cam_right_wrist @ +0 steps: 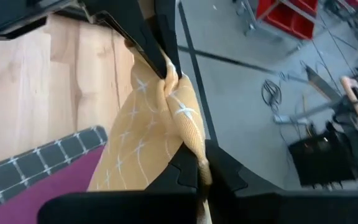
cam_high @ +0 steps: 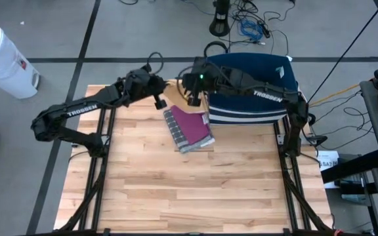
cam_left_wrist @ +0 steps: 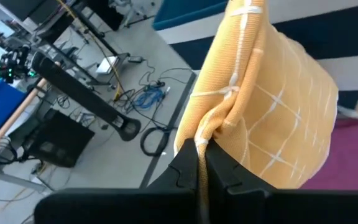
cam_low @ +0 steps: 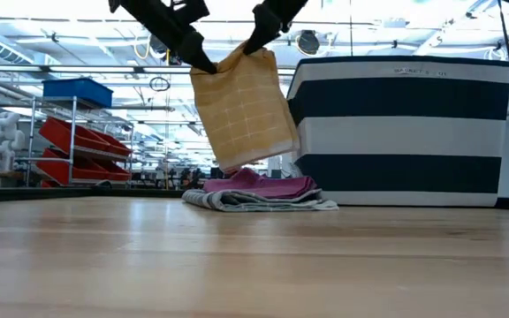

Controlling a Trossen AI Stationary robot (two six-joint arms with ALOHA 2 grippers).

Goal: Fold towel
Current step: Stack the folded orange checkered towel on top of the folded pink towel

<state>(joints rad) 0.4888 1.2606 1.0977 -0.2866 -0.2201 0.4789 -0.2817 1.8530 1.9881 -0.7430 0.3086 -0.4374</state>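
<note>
This is a robotics lab or workshop hall. A butcher-block tabletop stands on a grey concrete floor strewn with cables. Beyond the tabletop's far edge, the low view shows metal shelving with red bins, a blue crate and rows of ceiling lights.

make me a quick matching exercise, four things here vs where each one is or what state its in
Things:
1. yellow towel
2. maroon towel
3. striped basket
4. left hand

States:
a. lying folded on a grey checked towel
b. hanging in the air
c. shut on a towel corner
d. standing at the table's far edge

Pairs: 1-b, 2-a, 3-d, 4-c
</note>
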